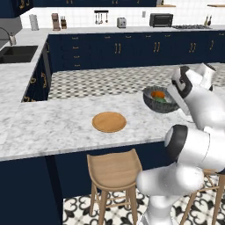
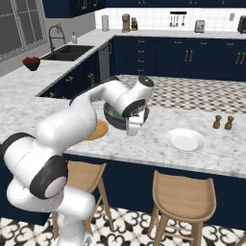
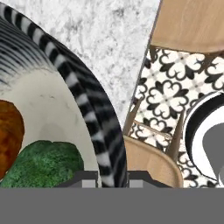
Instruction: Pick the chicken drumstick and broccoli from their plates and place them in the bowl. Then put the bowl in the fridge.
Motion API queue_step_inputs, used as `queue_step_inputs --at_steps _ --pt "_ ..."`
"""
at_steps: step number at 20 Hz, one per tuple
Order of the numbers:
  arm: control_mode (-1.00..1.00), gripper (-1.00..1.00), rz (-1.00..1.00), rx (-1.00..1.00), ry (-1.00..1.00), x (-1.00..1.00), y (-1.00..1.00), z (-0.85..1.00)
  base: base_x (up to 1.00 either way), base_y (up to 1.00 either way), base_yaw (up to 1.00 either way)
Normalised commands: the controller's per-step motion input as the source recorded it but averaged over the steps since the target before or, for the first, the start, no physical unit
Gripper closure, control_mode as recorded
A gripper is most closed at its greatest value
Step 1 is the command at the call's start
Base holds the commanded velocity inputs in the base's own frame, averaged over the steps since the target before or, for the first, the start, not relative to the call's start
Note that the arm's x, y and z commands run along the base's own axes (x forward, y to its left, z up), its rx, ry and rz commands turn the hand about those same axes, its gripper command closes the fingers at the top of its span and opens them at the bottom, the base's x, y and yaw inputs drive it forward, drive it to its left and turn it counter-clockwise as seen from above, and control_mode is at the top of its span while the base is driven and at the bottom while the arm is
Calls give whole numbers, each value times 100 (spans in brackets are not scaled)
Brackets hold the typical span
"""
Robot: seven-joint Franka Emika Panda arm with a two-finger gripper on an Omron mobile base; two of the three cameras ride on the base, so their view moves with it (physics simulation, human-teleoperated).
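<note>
Over the counter, gripper point(image 3: 111, 177) apparently clamps bowl point(image 3: 94, 118) holding broccoli point(image 3: 43, 164).

A home kitchen with a marble island

Navy cabinets point(image 1: 132, 48) with brass handles ran along the back of both base views, under a white tiled wall; a toaster oven point(image 1: 161, 19) and toaster point(image 1: 121, 22) stood at the upper right of the left base view, a black sink point(image 2: 72, 52) with faucet at the upper left of the right one, and wooden stools point(image 2: 182, 194) stood along the bottom.
</note>
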Motion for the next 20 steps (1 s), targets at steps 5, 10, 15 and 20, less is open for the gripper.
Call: queue_step_inputs --at_steps 5,10,15,20 --pt "-100 100 -13 -3 0 -67 62 61 0 0 0" --pt "-100 100 -13 -1 0 -60 36 56 0 0 0" --pt "-100 100 -9 -4 0 -55 39 45 0 0 0" --pt "-100 100 -7 -2 0 -58 27 43 0 0 0"
